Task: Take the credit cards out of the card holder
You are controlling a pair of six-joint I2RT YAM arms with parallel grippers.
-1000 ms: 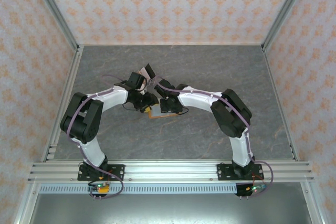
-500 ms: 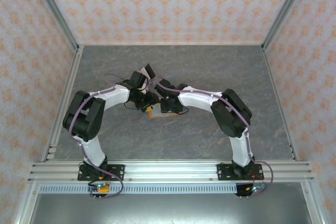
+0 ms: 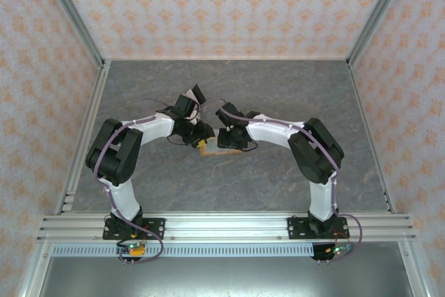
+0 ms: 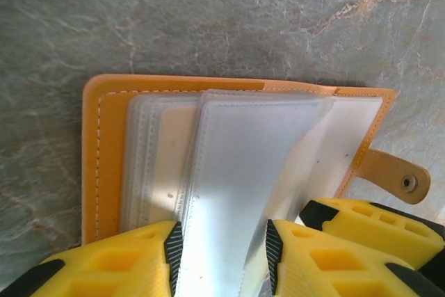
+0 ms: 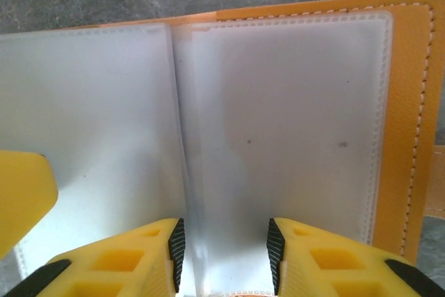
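Note:
The orange card holder (image 4: 97, 165) lies open on the grey table, its clear plastic sleeves fanned out. One sleeve (image 4: 243, 165) curls up off the stack, and my left gripper (image 4: 222, 255) is closing on it across its width, both pads near its edges. My right gripper (image 5: 224, 255) stands open low over the sleeves (image 5: 292, 123), at the fold between two pages. The holder's orange rim (image 5: 410, 137) runs along the right of that view. From above, both grippers (image 3: 201, 137) (image 3: 221, 145) meet over the holder (image 3: 208, 149). No credit cards can be made out in the cloudy sleeves.
The holder's strap with a snap (image 4: 396, 179) sticks out on the right. A yellow finger of the right gripper (image 4: 368, 224) sits close beside my left jaws. Aluminium posts and patterned walls (image 3: 222, 5) fence the grey table (image 3: 278, 88).
My left jaws have narrowed onto the raised sleeve. The right arm has shifted a little to the right, and more of the holder shows from above.

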